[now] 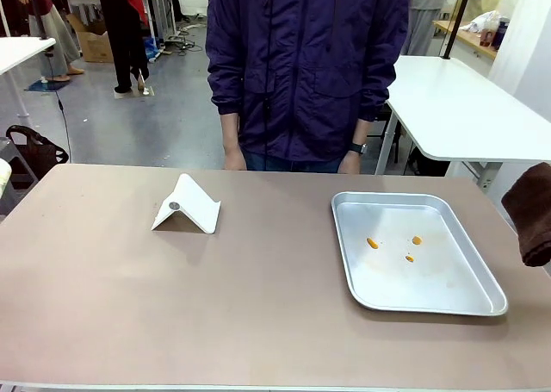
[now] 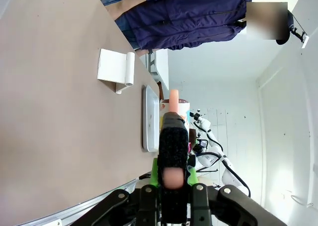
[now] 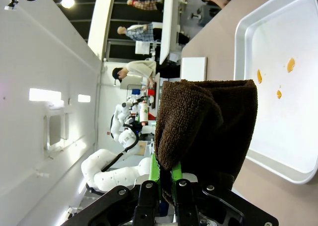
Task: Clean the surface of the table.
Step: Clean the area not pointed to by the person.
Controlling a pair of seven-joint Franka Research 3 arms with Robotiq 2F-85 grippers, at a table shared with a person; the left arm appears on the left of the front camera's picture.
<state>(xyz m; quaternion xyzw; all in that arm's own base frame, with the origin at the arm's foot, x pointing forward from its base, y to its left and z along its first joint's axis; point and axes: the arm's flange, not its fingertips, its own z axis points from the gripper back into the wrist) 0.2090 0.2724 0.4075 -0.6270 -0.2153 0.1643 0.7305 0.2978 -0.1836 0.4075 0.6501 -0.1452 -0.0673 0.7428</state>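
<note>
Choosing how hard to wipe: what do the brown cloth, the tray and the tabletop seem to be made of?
The brown cloth looks like terry towelling, soft and matte; looped, fuzzy pile shows in the right wrist view. The metal tray is seemingly stainless steel or aluminium, brushed silver with soft reflections and a rolled rim. The table has a smooth matte taupe top, probably laminate; no grain visible.

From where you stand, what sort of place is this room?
Probably a workshop or lab, not a home: white-topped work tables stand near the brown table, and a cardboard box sits on the bare grey floor.
</note>
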